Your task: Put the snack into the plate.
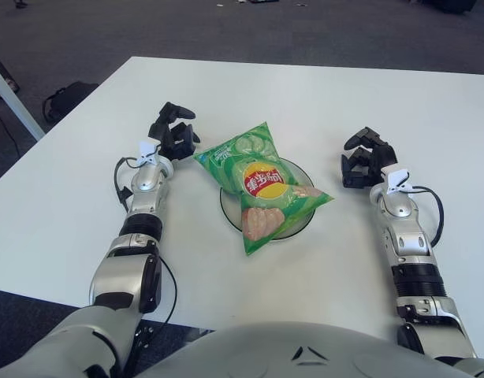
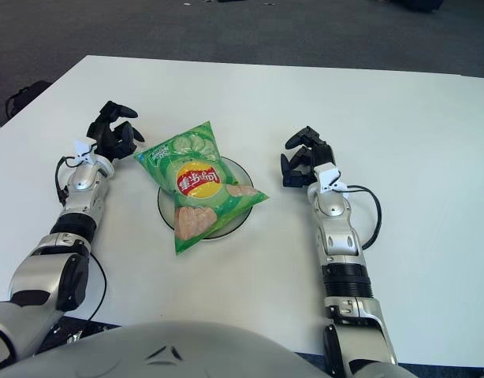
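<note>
A green snack bag [image 1: 262,185] with a red and yellow logo lies flat across a round plate [image 1: 303,225] in the middle of the white table [image 1: 305,94], covering most of it; its corners stick out past the rim. My left hand [image 1: 176,131] shows just left of the bag's upper corner, fingers curled and holding nothing. My right hand [image 1: 365,157] is to the right of the plate, a short gap away from it, with its fingers curled on nothing as well.
The table's left edge runs diagonally past my left forearm. On the dark floor beyond it lies a black bag [image 1: 62,98], next to a white leg of another table [image 1: 13,104]. A black cable [image 1: 437,213] loops off my right wrist.
</note>
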Tool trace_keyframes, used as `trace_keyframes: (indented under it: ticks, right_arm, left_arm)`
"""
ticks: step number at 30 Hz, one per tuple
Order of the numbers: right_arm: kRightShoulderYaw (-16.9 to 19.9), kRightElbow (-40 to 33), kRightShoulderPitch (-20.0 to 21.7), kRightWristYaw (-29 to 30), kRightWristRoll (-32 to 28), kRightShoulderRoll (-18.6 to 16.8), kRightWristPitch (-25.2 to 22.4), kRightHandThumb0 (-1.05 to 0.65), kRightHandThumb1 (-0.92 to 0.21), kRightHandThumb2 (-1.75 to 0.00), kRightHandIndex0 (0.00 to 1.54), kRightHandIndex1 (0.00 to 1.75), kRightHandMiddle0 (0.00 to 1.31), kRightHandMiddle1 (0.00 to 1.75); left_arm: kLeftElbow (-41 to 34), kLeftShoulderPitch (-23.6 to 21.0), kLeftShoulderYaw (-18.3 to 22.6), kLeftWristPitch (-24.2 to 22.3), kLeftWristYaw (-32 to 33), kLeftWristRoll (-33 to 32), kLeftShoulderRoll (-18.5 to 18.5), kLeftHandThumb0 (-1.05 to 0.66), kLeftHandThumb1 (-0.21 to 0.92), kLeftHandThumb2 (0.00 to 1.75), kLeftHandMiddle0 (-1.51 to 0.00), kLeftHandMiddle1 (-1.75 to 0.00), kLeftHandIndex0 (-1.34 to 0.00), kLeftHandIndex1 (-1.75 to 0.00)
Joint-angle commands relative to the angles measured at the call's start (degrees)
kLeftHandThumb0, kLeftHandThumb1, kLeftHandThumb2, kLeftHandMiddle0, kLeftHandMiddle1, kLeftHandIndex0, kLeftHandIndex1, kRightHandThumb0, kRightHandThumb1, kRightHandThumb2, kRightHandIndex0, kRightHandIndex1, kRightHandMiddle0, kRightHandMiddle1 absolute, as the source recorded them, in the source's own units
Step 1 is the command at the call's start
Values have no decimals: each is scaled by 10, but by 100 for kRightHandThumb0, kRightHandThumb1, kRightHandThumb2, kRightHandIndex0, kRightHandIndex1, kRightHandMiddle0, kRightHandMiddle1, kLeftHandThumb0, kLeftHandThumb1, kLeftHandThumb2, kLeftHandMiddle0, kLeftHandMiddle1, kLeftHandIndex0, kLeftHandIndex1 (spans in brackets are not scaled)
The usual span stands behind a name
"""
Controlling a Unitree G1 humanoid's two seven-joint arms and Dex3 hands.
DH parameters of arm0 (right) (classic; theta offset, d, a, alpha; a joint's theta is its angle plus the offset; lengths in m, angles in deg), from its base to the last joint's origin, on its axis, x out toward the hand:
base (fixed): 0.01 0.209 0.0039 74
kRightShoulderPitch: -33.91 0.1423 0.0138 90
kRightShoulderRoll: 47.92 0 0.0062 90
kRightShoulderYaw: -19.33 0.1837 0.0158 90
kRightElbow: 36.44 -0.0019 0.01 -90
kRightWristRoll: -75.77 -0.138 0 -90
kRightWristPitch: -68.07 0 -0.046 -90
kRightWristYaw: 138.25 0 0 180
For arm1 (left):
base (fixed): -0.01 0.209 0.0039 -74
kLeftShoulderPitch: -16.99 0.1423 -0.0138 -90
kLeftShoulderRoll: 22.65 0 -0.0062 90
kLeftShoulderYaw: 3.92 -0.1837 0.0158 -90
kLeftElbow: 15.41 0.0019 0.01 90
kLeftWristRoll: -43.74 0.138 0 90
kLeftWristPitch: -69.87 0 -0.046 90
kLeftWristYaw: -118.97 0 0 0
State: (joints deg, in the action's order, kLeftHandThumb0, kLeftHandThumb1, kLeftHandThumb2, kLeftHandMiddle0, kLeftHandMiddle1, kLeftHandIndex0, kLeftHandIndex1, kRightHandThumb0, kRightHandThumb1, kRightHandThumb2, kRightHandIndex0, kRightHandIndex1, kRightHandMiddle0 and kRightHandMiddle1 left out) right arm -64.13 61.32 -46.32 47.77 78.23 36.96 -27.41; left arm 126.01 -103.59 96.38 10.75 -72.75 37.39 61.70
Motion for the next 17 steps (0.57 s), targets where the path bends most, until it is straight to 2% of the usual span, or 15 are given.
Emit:
trace_keyframes:
  ticks: [1, 10, 17]
  right_arm:
    - [16, 29, -34, 26, -9, -31, -35, -1, -4, -164, 83, 175, 58, 173]
    - [36, 43, -16, 64, -19, -48, -28, -1, 0, -167, 84, 175, 65, 169]
    - [44, 57, 2, 82, -23, -52, -18, -1, 5, -170, 87, 175, 71, 166]
  left_arm:
    - [20, 60, -9, -26, -10, -1, -23, -44, 45, 115, -107, -175, -51, -175]
    - [-3, 70, -20, -75, -1, 6, -34, -44, 44, 116, -117, -175, -52, -175]
    - [-29, 77, -26, -120, 35, 15, -39, -45, 41, 120, -121, -175, -54, -175]
